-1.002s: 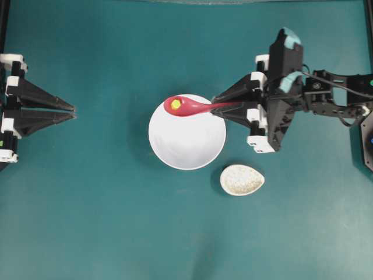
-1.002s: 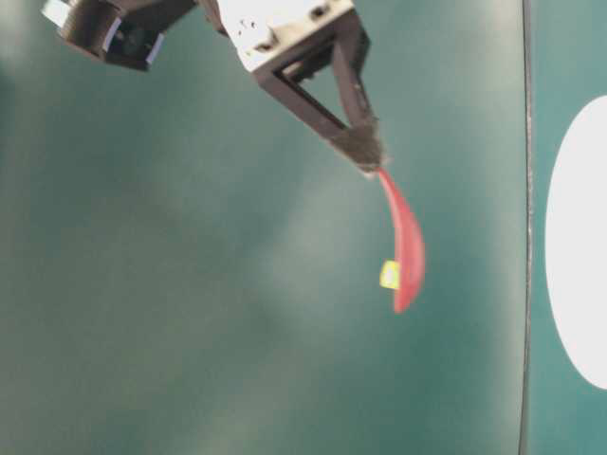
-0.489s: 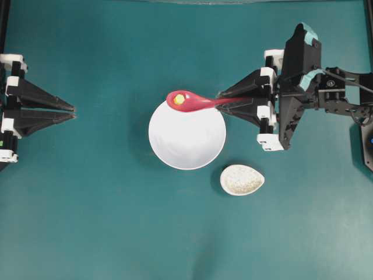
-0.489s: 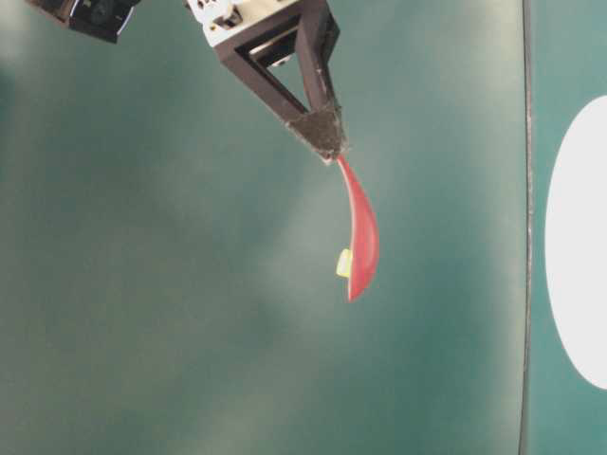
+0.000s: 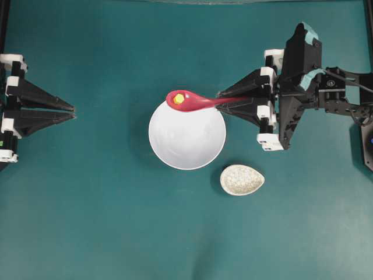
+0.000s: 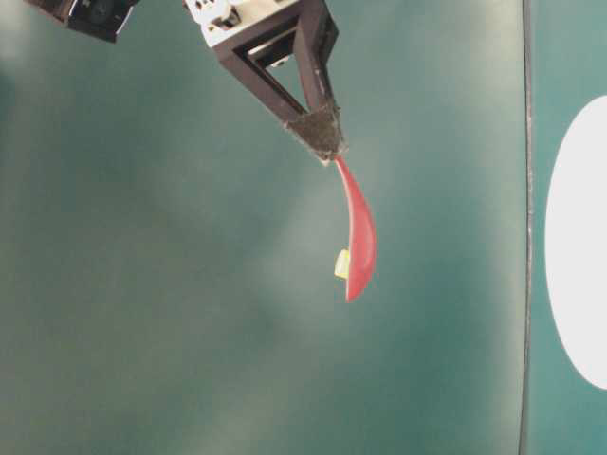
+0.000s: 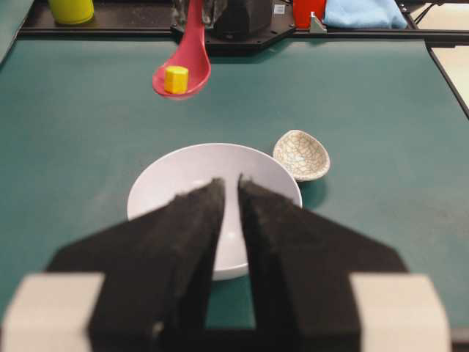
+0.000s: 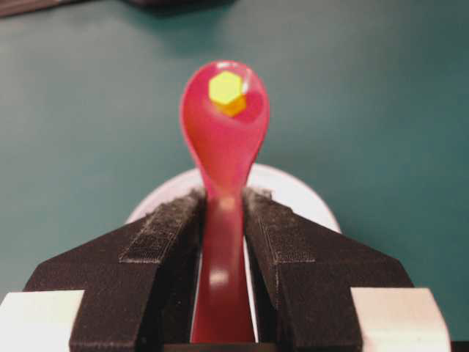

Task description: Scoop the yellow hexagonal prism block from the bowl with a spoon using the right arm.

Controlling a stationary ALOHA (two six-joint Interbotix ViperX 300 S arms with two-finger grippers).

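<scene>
Glossy pink-red spoon [image 8: 223, 147], pinched at its handle in my right hand [image 8: 223, 213], carries the light, loose yellow block [image 8: 226, 92] above the bowl [image 5: 187, 137]; I judge any tilt spills it.

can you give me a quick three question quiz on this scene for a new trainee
1. True or false: the yellow block lies in the spoon.
2. What does the right gripper hold? A) the speckled dish B) the spoon's handle C) nothing
3. Fill in: the white bowl looks ____ inside.

Key: 1 true. 2 B: its fingers clamp the handle. 3 empty; the speckled dish sits beside it, and the left gripper stays away at the table's edge.
</scene>
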